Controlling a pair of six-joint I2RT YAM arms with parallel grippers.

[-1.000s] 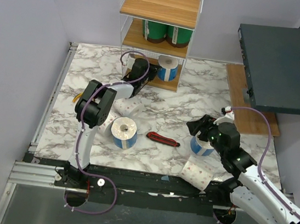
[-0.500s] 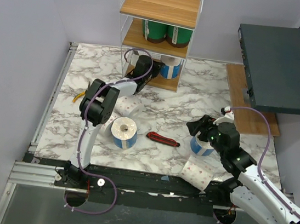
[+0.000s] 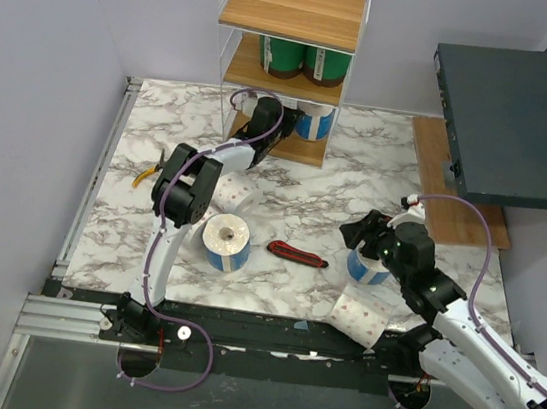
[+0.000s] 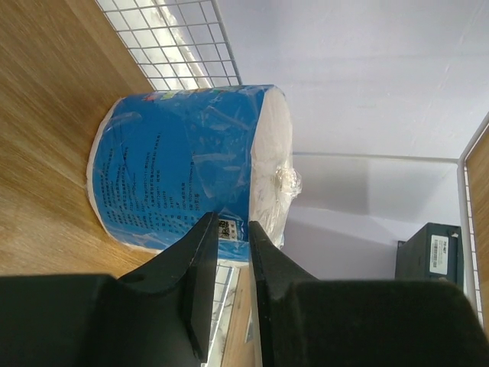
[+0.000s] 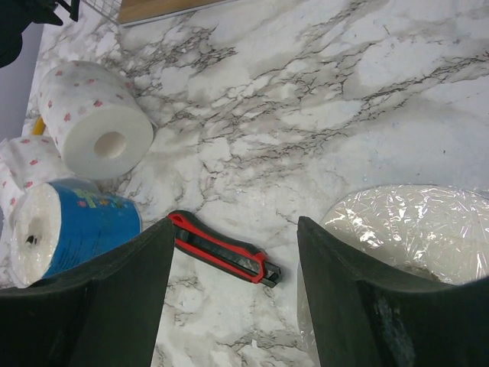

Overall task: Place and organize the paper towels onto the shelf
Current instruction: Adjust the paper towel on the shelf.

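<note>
The white wire shelf (image 3: 294, 11) holds two green-wrapped paper towels (image 3: 283, 57) on its middle tier. On the bottom tier a blue-wrapped roll (image 3: 314, 124) (image 4: 176, 168) stands upright. My left gripper (image 3: 283, 132) (image 4: 231, 223) reaches in, its jaws a narrow slit apart, pushing against that roll's side near the top rim. My right gripper (image 3: 361, 232) (image 5: 235, 222) hangs open over the table beside another wrapped roll (image 3: 366, 269) (image 5: 412, 229), holding nothing. On the table lie a blue roll (image 3: 226, 242) (image 5: 72, 229) and dotted white rolls (image 3: 239, 195) (image 5: 95, 134) (image 3: 360, 317).
A red-and-black utility knife (image 3: 297, 256) (image 5: 221, 248) lies on the marble between the arms. Yellow-handled pliers (image 3: 146, 178) sit at the left edge. A dark flat slab (image 3: 516, 126) stands on a wooden board at the right. The shelf's top tier is bare wood.
My left arm has stretched further into the bottom tier, and the blue roll has moved deeper under the shelf. The right arm has not moved.
</note>
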